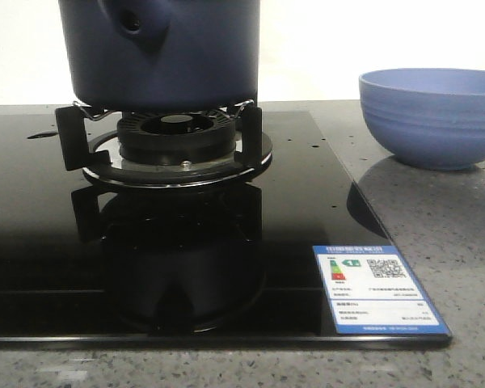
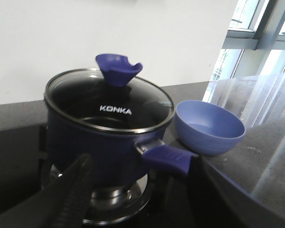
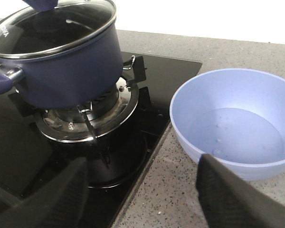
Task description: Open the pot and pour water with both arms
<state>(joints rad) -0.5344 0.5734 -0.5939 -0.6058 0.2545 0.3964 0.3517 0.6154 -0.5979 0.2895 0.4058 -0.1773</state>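
The pot [image 1: 160,52] is sitting on the black pan supports of a gas burner [image 1: 176,144], which is set in a glossy black glass hob [image 1: 32,242] sunk into the speckled grey surface [image 1: 461,234]. The front view is showing only the pot's lower body and its tapered handle socket with a round hole; the rim and anything above it are cut off by the frame. It is also the only view showing an energy label sticker [image 1: 377,289] lying at the hob's near right corner.

The left wrist view is revealing what the front view is missing: a glass lid [image 2: 109,102] with a metal rim is resting closed on the pot [image 2: 92,149], carrying the word KONKA and a blue knob [image 2: 118,70] on top, and a blue side handle [image 2: 168,159] is sticking out from the pot's wall. The left gripper [image 2: 137,190] is hovering near the pot with its dark fingers [image 2: 73,187] spread apart, holding nothing.

A lighter blue bowl [image 1: 431,115] is standing on the surface just off the hob's right edge, apart from the pot. The right wrist view is looking down into this bowl [image 3: 237,123] and is showing a shallow layer of clear water in it, which the front view cannot show. The right gripper [image 3: 142,190] is hanging above the hob's right edge, its fingers [image 3: 232,194] wide apart and touching nothing.
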